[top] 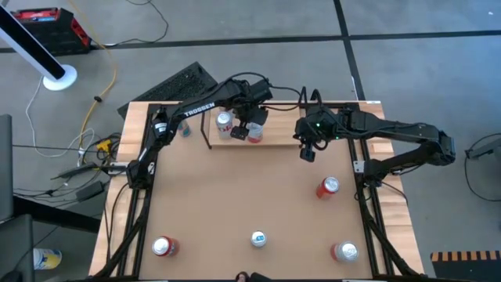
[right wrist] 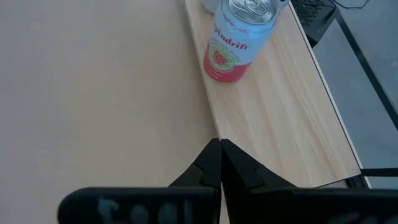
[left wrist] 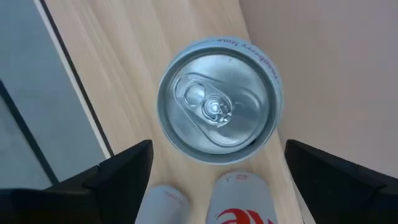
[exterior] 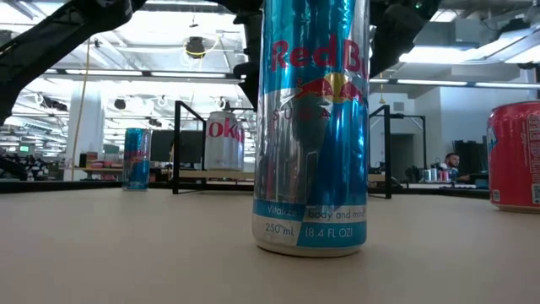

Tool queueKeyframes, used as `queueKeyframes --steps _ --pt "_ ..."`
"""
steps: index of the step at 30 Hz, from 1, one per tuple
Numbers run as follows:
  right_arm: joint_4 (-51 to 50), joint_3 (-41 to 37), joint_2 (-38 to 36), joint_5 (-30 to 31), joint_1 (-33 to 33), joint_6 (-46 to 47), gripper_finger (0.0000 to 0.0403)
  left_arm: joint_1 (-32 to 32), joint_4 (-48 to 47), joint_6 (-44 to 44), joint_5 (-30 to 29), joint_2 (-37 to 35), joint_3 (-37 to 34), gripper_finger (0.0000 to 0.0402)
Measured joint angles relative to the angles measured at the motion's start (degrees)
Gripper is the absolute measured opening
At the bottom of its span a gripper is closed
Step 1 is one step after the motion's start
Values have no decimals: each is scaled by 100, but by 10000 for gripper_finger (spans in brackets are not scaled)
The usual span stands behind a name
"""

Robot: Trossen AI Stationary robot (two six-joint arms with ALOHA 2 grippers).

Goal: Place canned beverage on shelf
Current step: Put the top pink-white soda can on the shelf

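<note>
left claw [left wrist: 214,180] spread wide above round aluminium can [left wrist: 219,96], pale wood shelf [left wrist: 137,68], right claw [right wrist: 219,163] pinched closed

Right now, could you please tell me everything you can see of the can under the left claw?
The can stands upright on the shelf, a pale wood plank. Its silver metal top shows an unopened pull tab, and small print runs round its pale rim. From the right wrist view its side is light blue with a pink and red label. The left claw is open directly above, its fingers clear of the can. Another can stands close beside it.
</note>
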Motion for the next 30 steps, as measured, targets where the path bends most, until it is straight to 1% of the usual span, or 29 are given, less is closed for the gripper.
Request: queueKeyframes --steps 3,6,8,10,12,14,16,18,21,23,25,27,30 --pt "6 0 0 -4 0 0 27 -57 -41 -32 -243 -2 20 342" --pt "55 0 2 -63 0 1 27 -122 -250 -250 -867 -13 180 336" --pt "187 0 4 -300 -2 -56 27 -148 -384 -439 -1081 -47 297 332" --pt "383 0 4 -674 0 -222 27 -149 -430 -617 -906 -193 247 329" --pt "556 0 6 -1072 0 -379 27 -139 -446 -784 -499 -346 247 322" --pt "826 0 97 -1362 3 -493 27 -107 -482 -1000 -215 -549 247 311" --pt "1070 0 253 -1500 17 -571 27 -105 -546 -1171 -103 -835 247 295" --pt "1391 -2 536 -1513 17 -590 27 -105 -635 -1305 -24 -1149 247 273" --pt "1776 -2 1044 -1510 17 -605 27 -99 -914 -1484 328 -1691 74 233" --pt "2064 -2 1366 -1509 17 -647 27 -133 -979 -1598 583 -2167 -345 202" --pt "2196 -11 1612 -1510 -4 -706 26 -177 -835 -1657 681 -2763 -1099 169" --pt "2323 -9 1772 -1510 -43 -759 24 -230 -308 -1757 677 -3491 -2173 138" --pt "2484 -7 1987 -1510 -152 -776 23 -336 814 -1820 643 -4680 -4061 91"
